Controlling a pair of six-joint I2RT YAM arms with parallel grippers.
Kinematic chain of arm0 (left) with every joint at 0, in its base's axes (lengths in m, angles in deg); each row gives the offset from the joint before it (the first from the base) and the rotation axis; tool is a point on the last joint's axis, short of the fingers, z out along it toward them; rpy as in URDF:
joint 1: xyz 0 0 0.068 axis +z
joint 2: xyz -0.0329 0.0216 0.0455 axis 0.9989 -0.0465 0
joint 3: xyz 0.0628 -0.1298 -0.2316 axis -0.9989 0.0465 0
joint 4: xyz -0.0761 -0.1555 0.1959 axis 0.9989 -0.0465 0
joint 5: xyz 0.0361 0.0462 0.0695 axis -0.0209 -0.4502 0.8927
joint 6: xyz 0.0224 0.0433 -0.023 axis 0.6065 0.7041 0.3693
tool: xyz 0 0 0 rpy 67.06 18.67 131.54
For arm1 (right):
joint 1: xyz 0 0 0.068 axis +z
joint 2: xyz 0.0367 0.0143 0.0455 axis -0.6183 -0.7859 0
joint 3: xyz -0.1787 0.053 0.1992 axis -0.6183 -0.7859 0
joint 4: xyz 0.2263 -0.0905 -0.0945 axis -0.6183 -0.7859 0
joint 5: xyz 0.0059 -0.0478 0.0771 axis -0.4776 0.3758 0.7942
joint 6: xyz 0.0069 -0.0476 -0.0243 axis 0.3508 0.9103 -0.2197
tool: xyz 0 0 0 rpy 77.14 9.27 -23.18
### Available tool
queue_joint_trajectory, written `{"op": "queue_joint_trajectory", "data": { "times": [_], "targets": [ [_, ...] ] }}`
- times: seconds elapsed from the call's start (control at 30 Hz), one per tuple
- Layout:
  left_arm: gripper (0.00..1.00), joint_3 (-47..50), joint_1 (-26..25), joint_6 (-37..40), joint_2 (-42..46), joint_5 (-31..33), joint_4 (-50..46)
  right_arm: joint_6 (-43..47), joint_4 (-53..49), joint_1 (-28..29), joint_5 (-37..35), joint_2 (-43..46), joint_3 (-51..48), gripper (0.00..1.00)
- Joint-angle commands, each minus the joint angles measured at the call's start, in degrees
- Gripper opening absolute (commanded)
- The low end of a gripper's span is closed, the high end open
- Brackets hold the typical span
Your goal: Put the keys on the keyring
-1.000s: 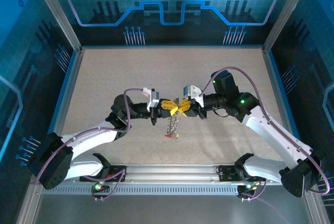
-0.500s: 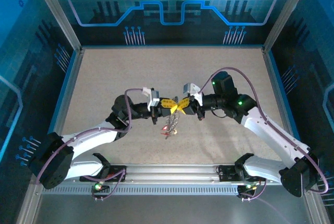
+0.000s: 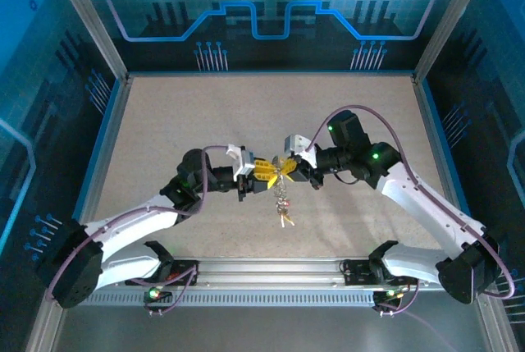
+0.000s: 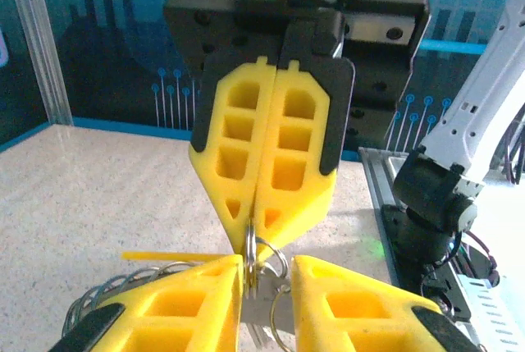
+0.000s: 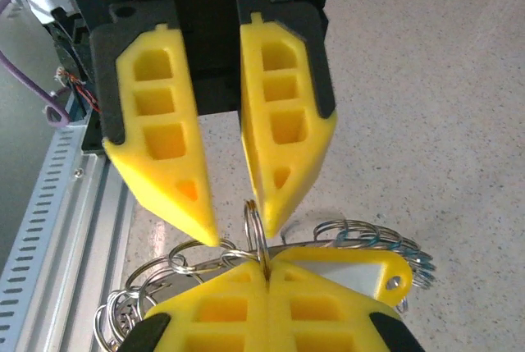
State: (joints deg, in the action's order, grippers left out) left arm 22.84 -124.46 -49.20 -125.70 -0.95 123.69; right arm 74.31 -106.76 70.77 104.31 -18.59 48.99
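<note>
Right now I have the 2 grippers nose to nose above the middle of the table [image 3: 164, 122]. My right gripper [image 5: 267, 268] has its 2 yellow fingers pressed together, pinching 1 thin silvery keyring [image 4: 250, 258] edge-on at the tips. My left gripper [image 4: 267, 294] has its 2 fingers spread a little, 1 on each side of that ring. From the meeting point the keys [image 3: 283, 204] trail toward the near edge in 1 bunch, too small in the overhead view for me to count. On the right wrist camera I count 1 yellow tag [image 5: 353, 268] with a white label, lying among a tangle of wire rings [image 5: 373, 237].
</note>
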Motion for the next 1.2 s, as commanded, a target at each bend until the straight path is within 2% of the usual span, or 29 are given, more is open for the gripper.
{"op": "queue_joint_trajectory", "data": {
  "times": [0.0,0.17,0.33,0.43,0.6,0.8,0.97,1.17],
  "targets": [
    [0.23,-3.76,-0.36,6.29,0.97,-2.03,-10.92,3.94,-4.13,0.62,-0.87,-0.73,3.30,0.00],
    [0.23,-6.73,-0.41,7.93,0.24,-2.18,-17.06,4.87,-4.92,1.08,-1.03,-1.71,4.16,0.00],
    [0.22,-7.56,-0.34,8.41,-0.02,-1.90,-18.22,7.65,-8.49,3.98,-6.00,-3.54,5.66,0.00],
    [0.17,-8.22,-0.39,8.95,-0.49,-1.99,-20.06,8.78,-9.84,5.66,-8.22,-4.54,6.54,0.00],
    [0.11,-10.48,-0.35,10.50,-2.54,-1.87,-25.67,8.21,-8.85,6.00,-7.63,-4.30,6.58,0.00],
    [0.12,-9.80,-0.36,10.94,-2.07,-1.02,-25.56,8.36,-9.24,5.74,-7.54,-4.26,6.74,0.00],
    [0.20,-9.18,-0.34,11.97,-0.78,-0.22,-25.85,8.26,-9.06,5.37,-7.56,-4.28,6.45,0.00],
    [0.18,-9.29,-0.40,11.63,-0.37,-0.04,-26.94,8.17,-8.76,5.27,-7.10,-4.79,6.60,0.00]
  ]
}}
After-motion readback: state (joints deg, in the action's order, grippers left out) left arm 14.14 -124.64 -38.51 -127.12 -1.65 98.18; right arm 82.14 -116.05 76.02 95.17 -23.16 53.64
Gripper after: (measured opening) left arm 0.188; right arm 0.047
